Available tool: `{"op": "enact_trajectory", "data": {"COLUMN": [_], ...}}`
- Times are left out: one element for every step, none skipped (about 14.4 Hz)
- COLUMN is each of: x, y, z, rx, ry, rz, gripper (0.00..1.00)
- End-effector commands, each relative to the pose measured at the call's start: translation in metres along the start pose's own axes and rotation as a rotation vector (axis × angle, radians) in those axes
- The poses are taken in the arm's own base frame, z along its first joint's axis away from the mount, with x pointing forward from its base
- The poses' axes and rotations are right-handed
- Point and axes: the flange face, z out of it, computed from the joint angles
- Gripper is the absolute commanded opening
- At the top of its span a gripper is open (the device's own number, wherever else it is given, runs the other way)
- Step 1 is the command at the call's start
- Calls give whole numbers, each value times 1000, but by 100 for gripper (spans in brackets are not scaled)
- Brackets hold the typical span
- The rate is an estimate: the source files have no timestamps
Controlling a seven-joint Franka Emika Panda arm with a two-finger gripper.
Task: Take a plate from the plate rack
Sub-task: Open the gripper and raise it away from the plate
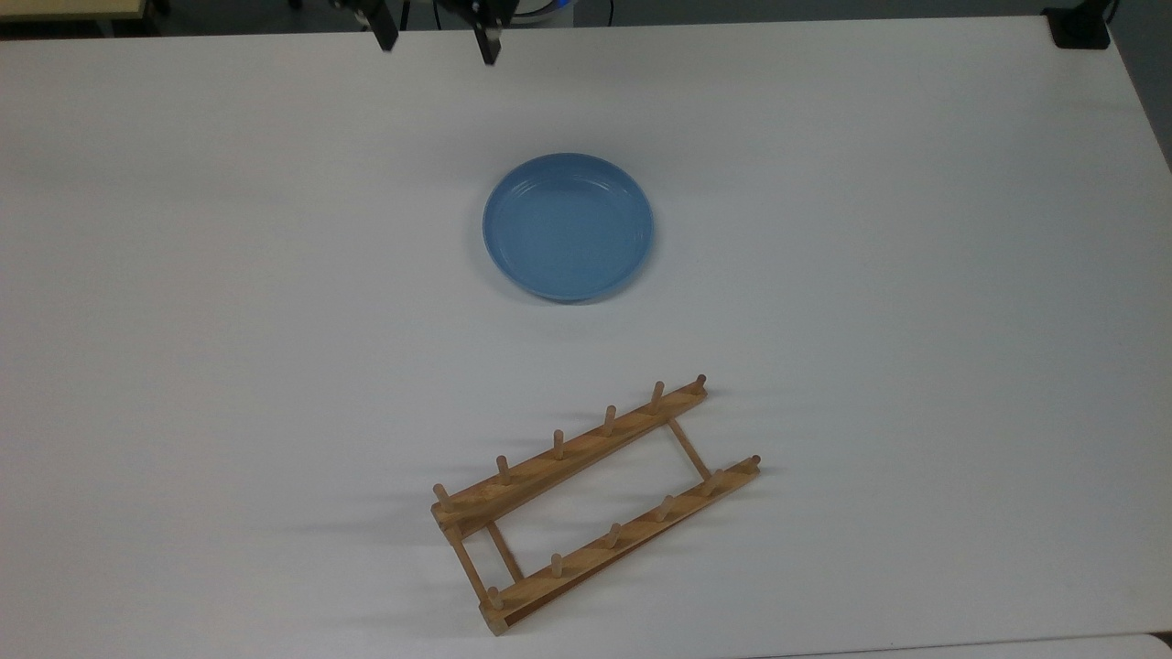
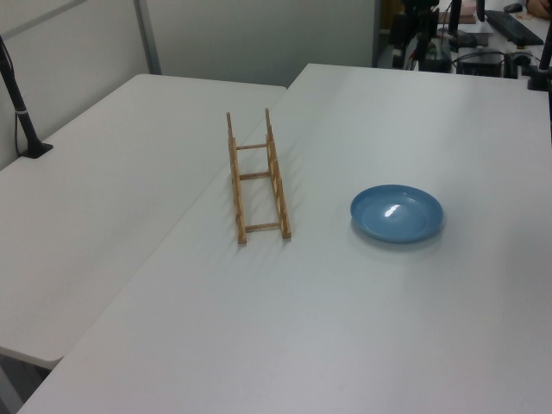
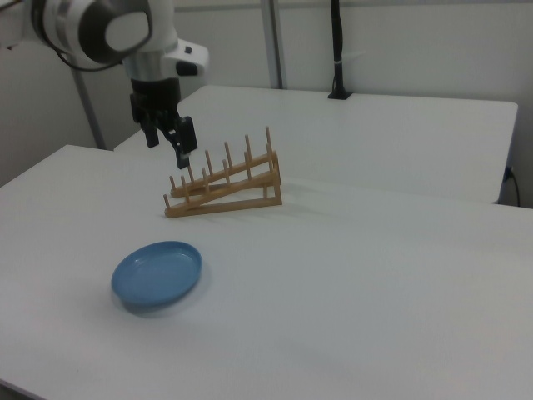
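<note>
The light-blue plate (image 1: 568,226) lies flat on the white table, apart from the plate rack (image 1: 595,503), which is a light-brown wooden frame with upright pegs and nothing in it. In the top view the rack lies toward the bottom and the plate near the middle. My gripper (image 1: 436,37) is at the top view's upper edge, well away from the plate, open, with nothing between its fingers. In the right view the gripper (image 3: 169,148) hangs high over the table, away from the plate, and shows just above the rack's left end. The left view shows the plate (image 2: 396,213) to the right of the rack (image 2: 257,177).
A black stand base (image 1: 1080,27) sits at the table's corner in the top view's upper right. A second white table (image 2: 103,190) adjoins on the left view's left, with a black pole (image 2: 21,112) on it. White tabletop (image 1: 916,320) surrounds plate and rack.
</note>
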Motion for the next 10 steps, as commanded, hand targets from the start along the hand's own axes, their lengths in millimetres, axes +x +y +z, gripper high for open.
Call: {"op": "enact_trajectory", "data": {"x": [-13,-10,-5,-1,2,3,3,4,4,6], "y": [14,17,24,29,35,40,41,39,35,31], "z": [-25,-27,-32,-34,-35,-37,-38,-37,-36,-35], "rx": [-96,-113,-112,-112,-117,-125,-129,-128,-127,-124], "ry": [42,62,97,122,135,143,145,143,144,144], "rz": [-28,-86,-120,-133,-137,-137,-136,-141,-145,-142], "gripper": [100,100,100,100,100,100,100,100,100,100]}}
